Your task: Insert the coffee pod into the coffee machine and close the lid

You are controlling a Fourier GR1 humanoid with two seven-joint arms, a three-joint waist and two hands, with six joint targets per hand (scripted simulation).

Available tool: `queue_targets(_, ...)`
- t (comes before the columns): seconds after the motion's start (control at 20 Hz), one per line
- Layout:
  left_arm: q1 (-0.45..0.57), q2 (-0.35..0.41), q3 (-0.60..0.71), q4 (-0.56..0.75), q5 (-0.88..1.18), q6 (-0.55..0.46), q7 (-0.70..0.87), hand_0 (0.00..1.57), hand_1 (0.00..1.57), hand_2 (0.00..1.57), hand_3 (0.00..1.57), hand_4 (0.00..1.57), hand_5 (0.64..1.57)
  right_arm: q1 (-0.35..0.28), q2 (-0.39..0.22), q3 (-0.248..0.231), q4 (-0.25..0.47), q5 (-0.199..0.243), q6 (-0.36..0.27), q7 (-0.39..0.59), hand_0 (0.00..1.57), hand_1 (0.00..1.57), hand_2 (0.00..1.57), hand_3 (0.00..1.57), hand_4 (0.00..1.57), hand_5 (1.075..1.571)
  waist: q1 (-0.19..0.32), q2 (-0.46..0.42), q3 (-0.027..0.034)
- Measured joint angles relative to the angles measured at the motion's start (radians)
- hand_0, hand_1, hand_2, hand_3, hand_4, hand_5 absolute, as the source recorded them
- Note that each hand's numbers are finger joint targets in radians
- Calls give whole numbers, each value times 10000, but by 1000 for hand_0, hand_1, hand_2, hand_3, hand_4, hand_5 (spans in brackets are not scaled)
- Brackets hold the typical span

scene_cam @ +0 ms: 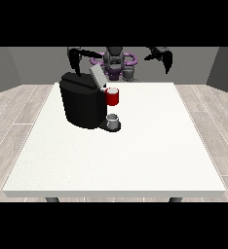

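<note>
The black coffee machine (82, 104) stands on the left half of the table. Its grey lid (97, 76) is tilted up, open. A red pod holder (113, 97) juts from the machine's front, with a pale round top showing in it; I cannot tell whether that is the pod. Below it a small grey cup (113, 120) sits on the machine's base. The hand at the view's left (75, 57) hangs above and behind the machine, fingers pointing down, holding nothing. Raised beyond the table's far edge, the hand at the view's right (163, 55) is also empty, its fingers relaxed.
The white table (135, 155) stretches wide towards the camera. The robot's torso (115, 61) stands behind the far edge. Wooden floor surrounds the table.
</note>
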Motion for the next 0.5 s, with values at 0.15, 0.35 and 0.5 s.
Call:
queue_targets(0.15,303,4,-91,-657,160,70,210,0,0,0,0,338,1571,-291,52,156,209,22,65,48,0,0,0,0,0,1571,-86,184,-2)
queue_targets(0.35,546,62,-221,-1391,297,147,339,0,0,0,0,374,1571,-682,74,275,537,82,169,-368,0,0,0,0,0,1571,-129,621,-2)
queue_targets(0.5,646,224,-83,-1549,454,281,433,0,0,0,0,376,1571,-831,406,649,514,247,97,-396,0,0,0,0,0,1571,-422,758,-5)
